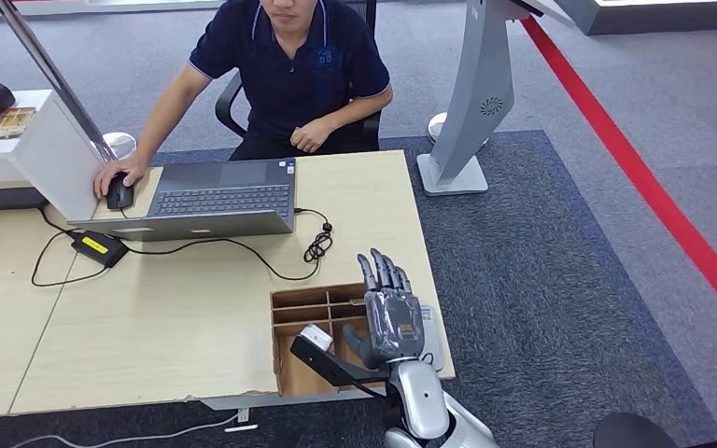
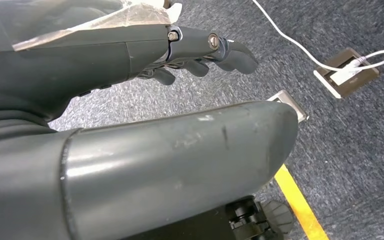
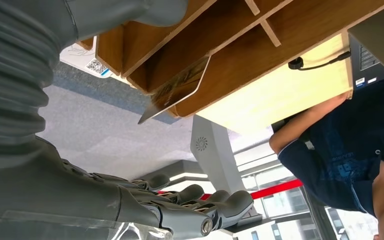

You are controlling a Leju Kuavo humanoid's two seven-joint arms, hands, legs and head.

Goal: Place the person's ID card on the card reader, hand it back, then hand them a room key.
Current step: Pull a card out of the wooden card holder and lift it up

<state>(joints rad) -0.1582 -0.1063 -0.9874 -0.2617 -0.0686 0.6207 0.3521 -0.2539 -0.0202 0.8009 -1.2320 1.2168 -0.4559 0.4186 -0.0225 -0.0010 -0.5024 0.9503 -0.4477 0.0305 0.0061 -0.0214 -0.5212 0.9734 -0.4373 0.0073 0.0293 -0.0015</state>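
You see a silver glossy forearm ending in the right hand (image 1: 394, 317), grey-backed with dark fingers (image 1: 380, 270), and the left hand (image 2: 180, 50) in dark grey shell, two round screws, ribbed grey wrist cover.

Left robot hand (image 2: 200, 55) hung above grey carpet floor (image 2: 360, 145), dark fingers (image 2: 237, 54) extended open, holding nothing. White cable (image 2: 290, 40) ran across carpet into brown floor socket box (image 2: 347, 75). Yellow floor stripe (image 2: 300, 202) nearby.
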